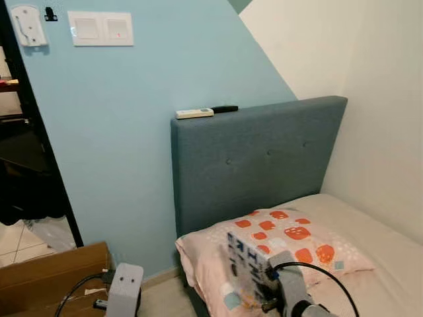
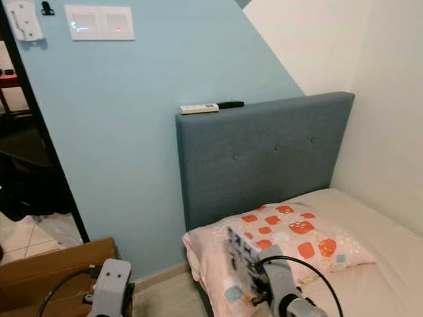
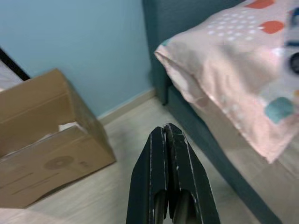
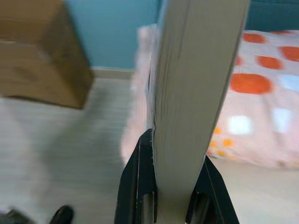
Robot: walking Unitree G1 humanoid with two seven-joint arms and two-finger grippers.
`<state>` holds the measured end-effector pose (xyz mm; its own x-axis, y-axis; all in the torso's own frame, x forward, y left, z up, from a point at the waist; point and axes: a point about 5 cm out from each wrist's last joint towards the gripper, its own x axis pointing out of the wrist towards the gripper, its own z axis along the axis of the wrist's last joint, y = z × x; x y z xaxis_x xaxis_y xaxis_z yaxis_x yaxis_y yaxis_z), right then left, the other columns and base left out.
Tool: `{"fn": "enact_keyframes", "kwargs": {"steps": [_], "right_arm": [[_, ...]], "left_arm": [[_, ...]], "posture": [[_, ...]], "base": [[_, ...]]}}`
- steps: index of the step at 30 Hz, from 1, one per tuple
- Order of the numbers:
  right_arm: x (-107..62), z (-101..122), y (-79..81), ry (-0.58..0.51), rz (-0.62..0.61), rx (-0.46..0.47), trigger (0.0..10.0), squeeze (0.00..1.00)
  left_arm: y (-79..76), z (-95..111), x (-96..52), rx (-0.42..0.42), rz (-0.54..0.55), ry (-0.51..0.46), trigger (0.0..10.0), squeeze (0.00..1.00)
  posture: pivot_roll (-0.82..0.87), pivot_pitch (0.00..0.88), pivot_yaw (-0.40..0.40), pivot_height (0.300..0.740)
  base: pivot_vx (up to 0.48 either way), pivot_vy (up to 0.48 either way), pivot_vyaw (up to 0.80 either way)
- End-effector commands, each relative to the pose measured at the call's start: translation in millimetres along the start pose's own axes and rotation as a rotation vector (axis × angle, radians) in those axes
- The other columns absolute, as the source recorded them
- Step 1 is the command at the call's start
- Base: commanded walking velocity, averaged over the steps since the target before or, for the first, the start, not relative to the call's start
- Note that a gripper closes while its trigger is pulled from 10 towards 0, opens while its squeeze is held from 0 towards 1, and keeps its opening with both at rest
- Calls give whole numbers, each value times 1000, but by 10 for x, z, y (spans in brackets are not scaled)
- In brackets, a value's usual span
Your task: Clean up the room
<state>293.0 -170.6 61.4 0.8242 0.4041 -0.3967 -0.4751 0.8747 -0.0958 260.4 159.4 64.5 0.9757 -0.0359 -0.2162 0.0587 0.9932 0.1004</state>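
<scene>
I'm holding a flat, stiff book (image 4: 196, 88) with a blue-and-white patterned cover upright in the right tool (image 4: 172, 186), fingers pinching its lower edge, above the soft pink pillow (image 1: 291, 241) on the bed (image 1: 390, 264). I'm judging a steady grip matters. The left tool (image 3: 169, 186) is pressed together near the cardboard box (image 3: 42, 140).

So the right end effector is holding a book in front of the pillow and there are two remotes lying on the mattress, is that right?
Not quite. The right end effector does grip the book in front of the pillow, but the two remotes, one white and one black, lie on top of the headboard, not on the mattress. The left eye view shows it.
</scene>
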Motion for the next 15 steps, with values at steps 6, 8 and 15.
{"fn": "enact_keyframes", "kwargs": {"steps": [6, 8, 15], "right_arm": [[-110, 15, 68, 38, 297, -169, 10000, 0], [-172, 35, 36, 63, 378, -231, 10000, 0], [-367, 198, -190, 179, 543, -502, 10000, 0]], "left_arm": [[-116, 60, -13, 23, -127, -59, 10000, 0], [-151, 96, -13, 47, -207, -79, 10000, 0], [-198, 270, 23, 104, -510, -140, 10000, 1000]], "posture": [[-61, 77, -16, 740], [-58, 77, -13, 740], [-46, 78, -3, 740]], "base": [[0, 0, 0], [0, 0, 0], [0, 0, 0]]}}
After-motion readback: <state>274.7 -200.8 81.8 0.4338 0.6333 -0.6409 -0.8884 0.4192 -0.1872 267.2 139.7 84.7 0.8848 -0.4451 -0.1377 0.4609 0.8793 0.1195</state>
